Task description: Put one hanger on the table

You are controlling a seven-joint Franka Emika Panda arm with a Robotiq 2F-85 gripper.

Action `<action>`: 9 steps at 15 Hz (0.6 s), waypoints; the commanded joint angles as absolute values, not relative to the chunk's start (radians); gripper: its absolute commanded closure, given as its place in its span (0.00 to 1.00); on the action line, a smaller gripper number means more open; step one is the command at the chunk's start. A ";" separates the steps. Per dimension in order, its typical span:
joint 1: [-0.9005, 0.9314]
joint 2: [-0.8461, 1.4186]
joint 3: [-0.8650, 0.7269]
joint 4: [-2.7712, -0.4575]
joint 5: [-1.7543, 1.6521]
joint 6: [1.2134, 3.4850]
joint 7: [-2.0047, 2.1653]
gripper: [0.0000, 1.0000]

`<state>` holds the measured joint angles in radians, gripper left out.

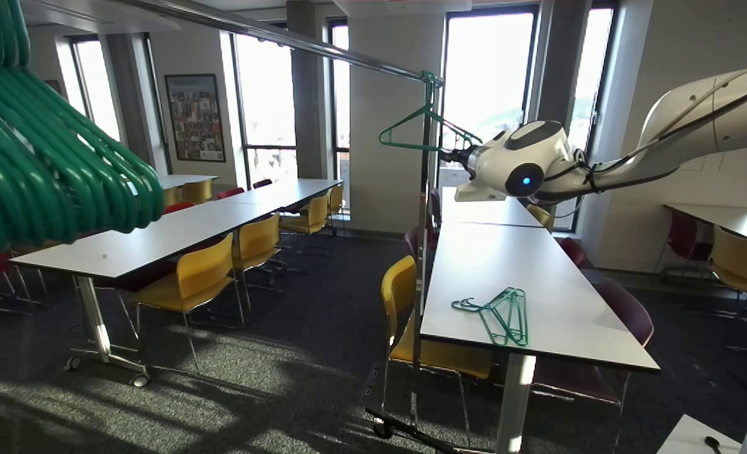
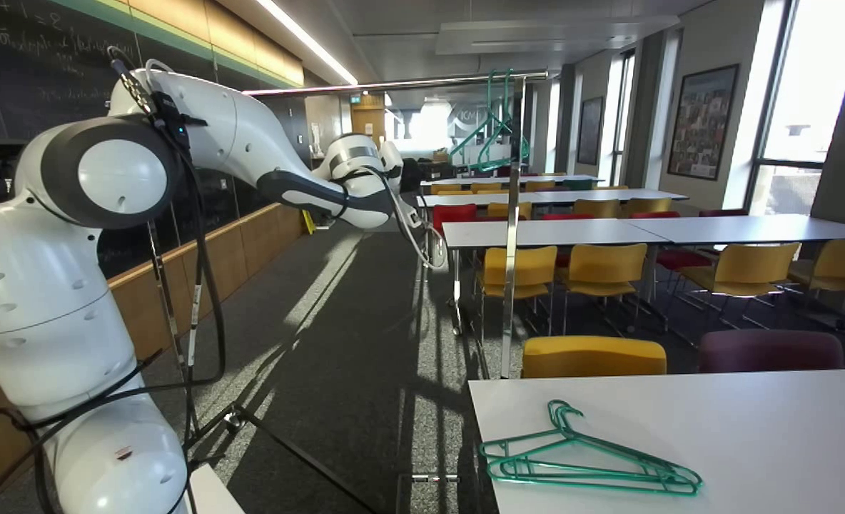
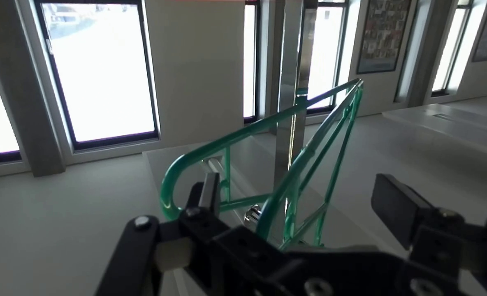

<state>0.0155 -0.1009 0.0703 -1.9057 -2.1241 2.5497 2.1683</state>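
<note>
At gripper: gapes wide, clamps nothing. In wrist view, see hanger within the gap, cannot tell whether touching. Hangs from end of rail, just beside another hanger. Farther out, note more hangers lying on table.

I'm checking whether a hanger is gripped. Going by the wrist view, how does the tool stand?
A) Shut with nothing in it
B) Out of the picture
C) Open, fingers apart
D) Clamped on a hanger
C: in the wrist view the tool is open, its fingers wide apart, with a green hanger visible in the gap between them.
</note>
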 commanded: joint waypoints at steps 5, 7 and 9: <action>0.037 -0.094 0.053 -1.876 -2.185 2.558 2.205 0.28; 0.039 -0.095 0.052 -1.878 -2.184 2.560 2.204 0.40; 0.044 -0.095 0.050 -1.880 -2.182 2.557 2.201 0.56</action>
